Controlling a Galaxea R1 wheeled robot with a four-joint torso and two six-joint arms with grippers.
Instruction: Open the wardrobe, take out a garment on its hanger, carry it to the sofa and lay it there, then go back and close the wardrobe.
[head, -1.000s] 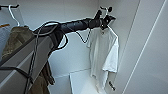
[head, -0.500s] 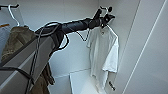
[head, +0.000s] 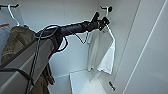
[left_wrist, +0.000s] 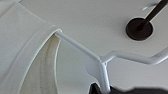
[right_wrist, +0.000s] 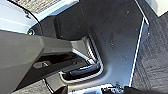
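The wardrobe (head: 75, 17) stands open in front of me, showing its white inside. A white T-shirt garment (head: 102, 52) hangs on a slim white hanger (head: 111, 32) from a dark rail (head: 106, 8) at the upper right. My left arm reaches across to it, and the left gripper (head: 103, 23) sits at the hanger's neck just under the hook. In the left wrist view the hanger (left_wrist: 82, 48) runs its stem down between the dark fingertips (left_wrist: 93, 89), which are shut on it. The garment's collar (left_wrist: 22, 50) is beside them.
An olive-brown jacket (head: 17, 42) hangs at the left on another white hanger (head: 11, 13). A white wardrobe door (head: 150, 50) stands open at the right. A white shelf (head: 82, 83) lies low inside. The right wrist view looks down at the robot's base (right_wrist: 75, 50) and dark carpet (right_wrist: 155, 62).
The left gripper has closed on the hanger's neck. The arm has moved slightly and the garment has turned and swung.
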